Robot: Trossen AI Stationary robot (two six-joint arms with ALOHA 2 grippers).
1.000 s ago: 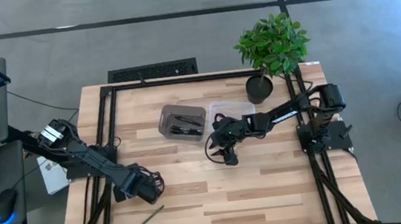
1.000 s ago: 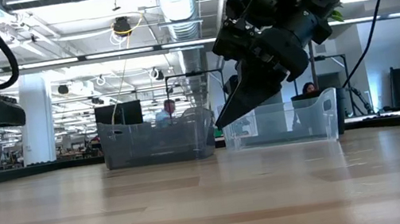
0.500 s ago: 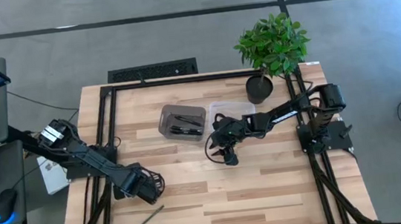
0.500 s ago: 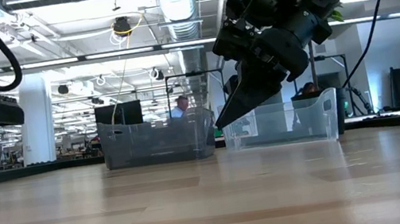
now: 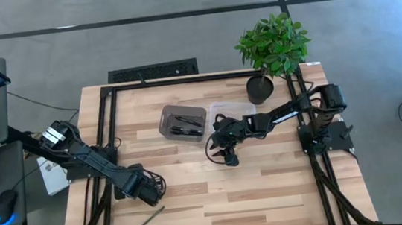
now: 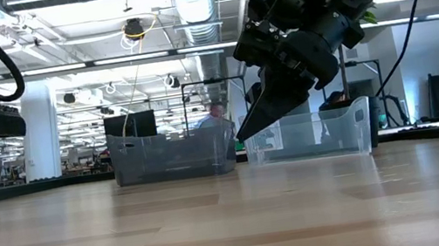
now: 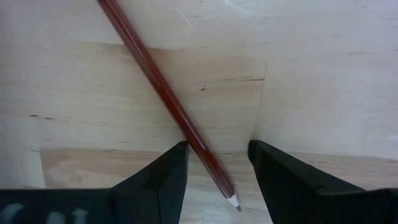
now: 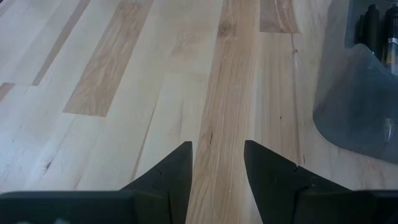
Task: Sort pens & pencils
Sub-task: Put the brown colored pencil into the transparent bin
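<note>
Had left hand (image 7: 217,165) open, straddling pencil (image 7: 163,93) tip near table (image 5: 269,188) front-left corner; off-centre closing could've rolled it away. Right hand (image 8: 217,165) open, empty, mid-table.

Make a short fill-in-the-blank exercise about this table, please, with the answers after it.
1. The left gripper is open above a reddish ____ lying on the table.
2. The pens lie inside the grey ____, which stands beside a clear bin.
3. The right gripper is open and holds ____.
4. At the table's far corner stands a potted ____.

Missing words: pencil; bin; nothing; plant
</note>
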